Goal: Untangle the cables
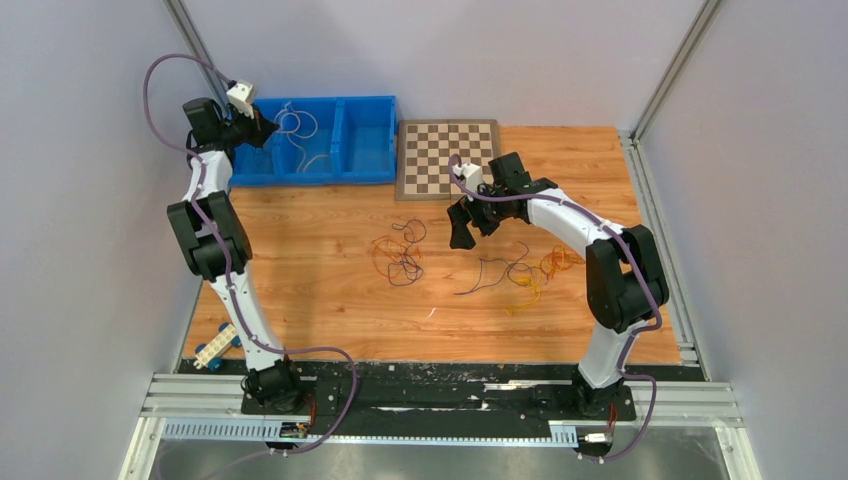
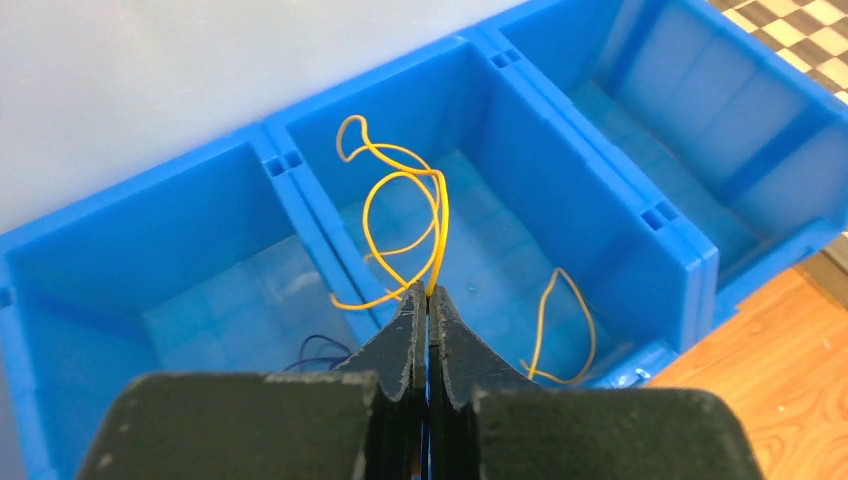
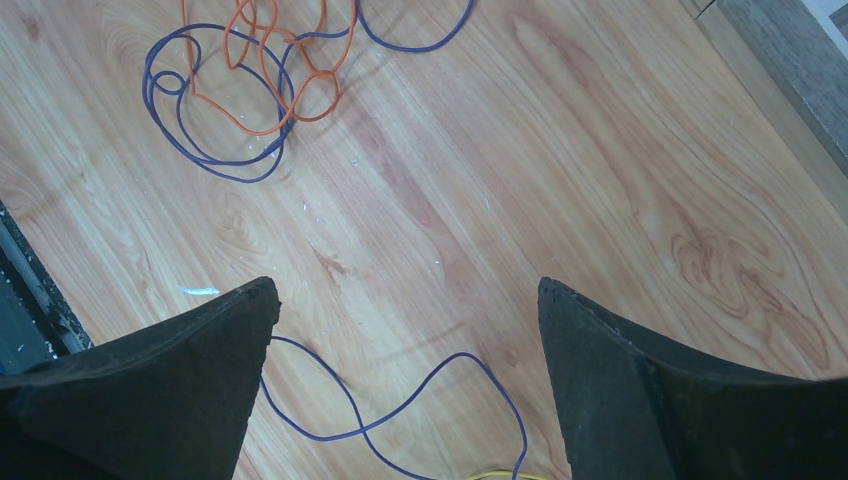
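Observation:
My left gripper [image 2: 428, 290] is shut on a looped yellow cable [image 2: 400, 215] and holds it over the blue bin's middle compartment [image 2: 500, 270]; it also shows in the top view [image 1: 262, 126]. A second yellow cable [image 2: 565, 325] lies in that compartment. A dark purple cable [image 2: 315, 355] lies in the left compartment. My right gripper [image 3: 405, 290] is open above the wood, over a loose purple cable [image 3: 400, 405]. An orange and purple tangle [image 3: 250, 85] lies beyond it, seen on the table in the top view [image 1: 400, 255]. Another tangle of purple, orange and yellow cables [image 1: 530, 272] lies right of centre.
The blue three-compartment bin [image 1: 365, 150] stands at the back left. A chessboard [image 1: 448, 158] lies beside it. A small blue and white object [image 1: 215, 350] sits by the left arm's base. Grey walls close in both sides.

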### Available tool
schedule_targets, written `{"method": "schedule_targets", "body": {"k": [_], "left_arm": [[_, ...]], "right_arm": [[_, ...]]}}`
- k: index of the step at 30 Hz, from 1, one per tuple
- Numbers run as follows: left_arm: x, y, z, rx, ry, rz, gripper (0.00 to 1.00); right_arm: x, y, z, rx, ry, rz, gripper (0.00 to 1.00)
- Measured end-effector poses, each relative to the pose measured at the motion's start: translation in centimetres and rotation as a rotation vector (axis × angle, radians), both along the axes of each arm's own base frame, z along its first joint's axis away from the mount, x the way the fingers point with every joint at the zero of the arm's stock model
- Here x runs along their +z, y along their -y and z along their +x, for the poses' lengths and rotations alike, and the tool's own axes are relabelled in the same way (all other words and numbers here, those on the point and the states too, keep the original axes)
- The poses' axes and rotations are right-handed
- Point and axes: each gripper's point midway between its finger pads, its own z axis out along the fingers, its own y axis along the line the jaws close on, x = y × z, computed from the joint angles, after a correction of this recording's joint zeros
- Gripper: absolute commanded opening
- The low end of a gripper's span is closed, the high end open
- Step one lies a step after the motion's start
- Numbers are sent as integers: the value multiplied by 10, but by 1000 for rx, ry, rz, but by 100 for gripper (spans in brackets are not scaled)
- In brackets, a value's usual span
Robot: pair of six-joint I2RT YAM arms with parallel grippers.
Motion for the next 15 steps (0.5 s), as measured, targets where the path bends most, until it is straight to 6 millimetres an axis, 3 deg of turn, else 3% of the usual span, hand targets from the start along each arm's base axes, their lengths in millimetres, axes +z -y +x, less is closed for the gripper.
{"method": "schedule_targets", "body": {"k": [15], "left_arm": [[12,24,-8,-105,26,-96,0]], "right_arm": [[0,0,0,1,1,-1,100]]}}
